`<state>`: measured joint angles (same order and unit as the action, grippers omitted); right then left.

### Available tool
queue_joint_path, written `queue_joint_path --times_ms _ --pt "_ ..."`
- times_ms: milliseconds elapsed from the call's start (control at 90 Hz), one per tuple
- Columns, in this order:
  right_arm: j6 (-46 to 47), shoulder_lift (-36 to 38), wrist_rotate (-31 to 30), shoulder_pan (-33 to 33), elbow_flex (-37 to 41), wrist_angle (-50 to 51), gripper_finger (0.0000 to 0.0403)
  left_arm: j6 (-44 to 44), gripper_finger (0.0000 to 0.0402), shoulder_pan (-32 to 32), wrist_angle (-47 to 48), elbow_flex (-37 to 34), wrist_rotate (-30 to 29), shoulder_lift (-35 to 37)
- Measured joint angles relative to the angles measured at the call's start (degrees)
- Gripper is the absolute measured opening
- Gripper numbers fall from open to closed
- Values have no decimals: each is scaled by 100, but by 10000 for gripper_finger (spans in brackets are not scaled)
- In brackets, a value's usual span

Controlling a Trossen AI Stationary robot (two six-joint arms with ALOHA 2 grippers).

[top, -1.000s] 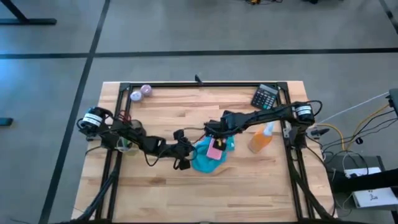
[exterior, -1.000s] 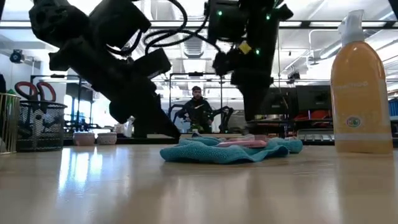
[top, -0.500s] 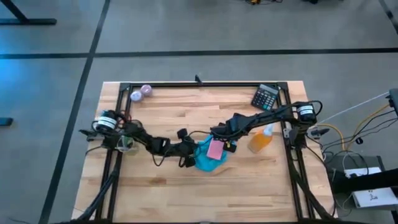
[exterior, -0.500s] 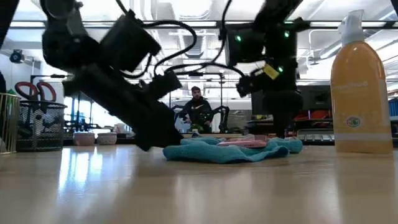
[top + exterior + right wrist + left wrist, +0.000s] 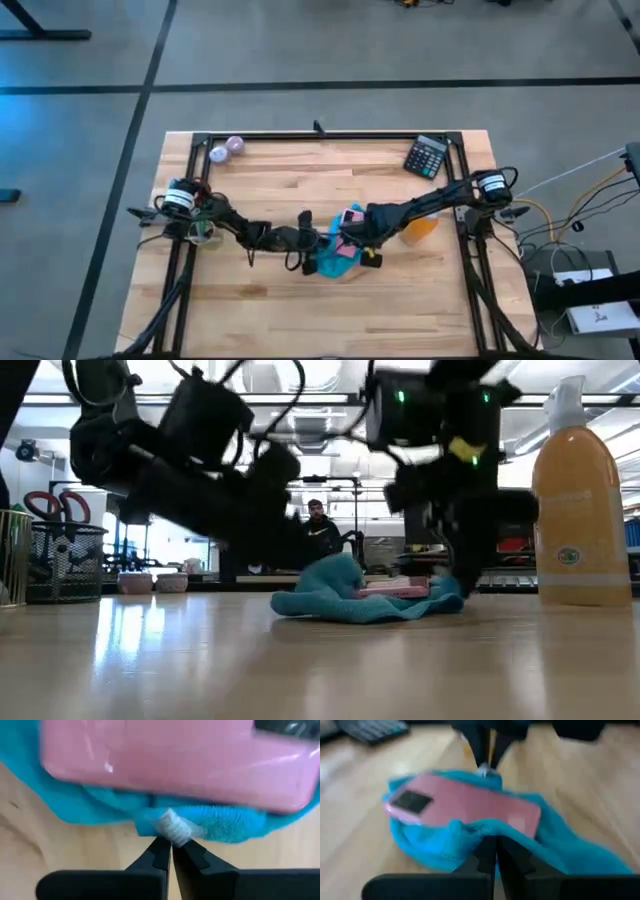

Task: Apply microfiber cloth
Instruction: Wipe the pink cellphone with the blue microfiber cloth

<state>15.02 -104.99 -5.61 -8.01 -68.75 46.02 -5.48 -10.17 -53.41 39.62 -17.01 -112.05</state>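
A: Where is the soft teal-blue microfiber cloth (image 5: 331, 259) found?

B: It is seen crumpled on the pale wooden plank table (image 5: 300, 310), lodged between the two claws, with a flat pink rectangular phone (image 5: 349, 232) lying on top of it.

A: How is the left gripper (image 5: 496, 851) placed against it?

B: Its fingers are pressed together on a raised fold at the cloth's near edge; the phone lies just beyond the fingertips. In the low view that edge is lifted into a hump beside the phone.

A: And the right gripper (image 5: 167, 845)?

B: It is set at the opposite edge of the cloth. Its fingers are pinched on a small whitish tag or tuft at the cloth's hem, with the phone directly ahead of the tips.

A: What else is noted?

B: An orange spray bottle with a white nozzle (image 5: 580, 500) stands upright behind the right gripper, apart from the cloth. A dark calculator (image 5: 427, 157) lies well beyond it, near the table's far corner.
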Motion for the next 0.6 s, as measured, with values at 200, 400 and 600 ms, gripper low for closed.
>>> queue_joint_path --times_ms 200,400,600 --pt "-436 -2 0 -110 -608 -105 0 3 0 0 -222 296 -144 -403" --pt "-580 24 -42 -108 -1050 551 0 -7 0 7 -276 1155 -265 -1223" --pt "-175 70 -493 -110 -1034 1637 0 -29 0 -13 -60 1650 -303 -1637"
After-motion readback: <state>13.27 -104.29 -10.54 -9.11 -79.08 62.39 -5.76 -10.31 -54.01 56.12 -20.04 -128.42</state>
